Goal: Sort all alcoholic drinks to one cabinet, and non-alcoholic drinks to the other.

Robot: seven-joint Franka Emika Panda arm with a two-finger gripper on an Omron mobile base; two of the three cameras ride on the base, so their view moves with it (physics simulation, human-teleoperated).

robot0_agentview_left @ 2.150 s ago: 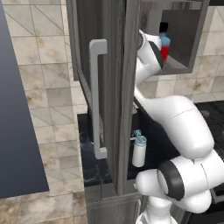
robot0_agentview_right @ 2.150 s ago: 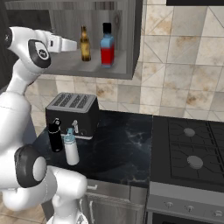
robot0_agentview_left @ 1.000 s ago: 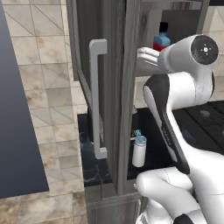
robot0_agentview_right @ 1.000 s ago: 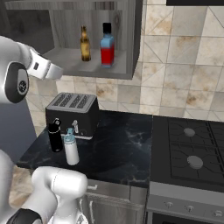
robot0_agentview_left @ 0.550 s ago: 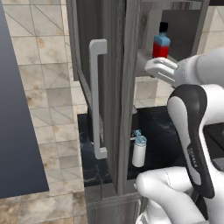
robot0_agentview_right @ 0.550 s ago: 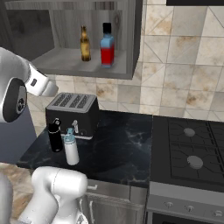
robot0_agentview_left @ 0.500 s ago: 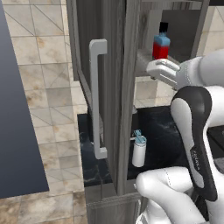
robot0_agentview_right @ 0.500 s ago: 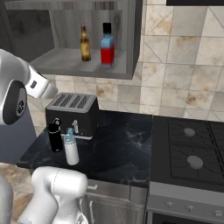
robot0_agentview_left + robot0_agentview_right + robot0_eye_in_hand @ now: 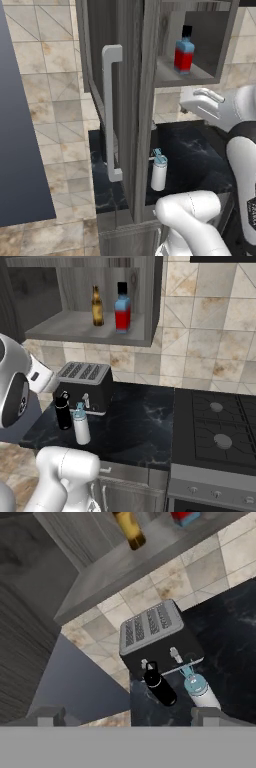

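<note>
Claw [image 9: 128, 714] spread open, empty — above counter edge; black bottle [image 9: 160, 687] just beside white bottle [image 9: 199, 690], before toaster [image 9: 156, 638].

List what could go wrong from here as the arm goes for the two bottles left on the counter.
1. The black bottle and the white teal-lidded bottle stand close together before the toaster; the open claw reaching for one may well tip the other.
2. The amber beer bottle and red bottle already share the open cabinet; putting a soft drink there would spoil the sorting.
</note>
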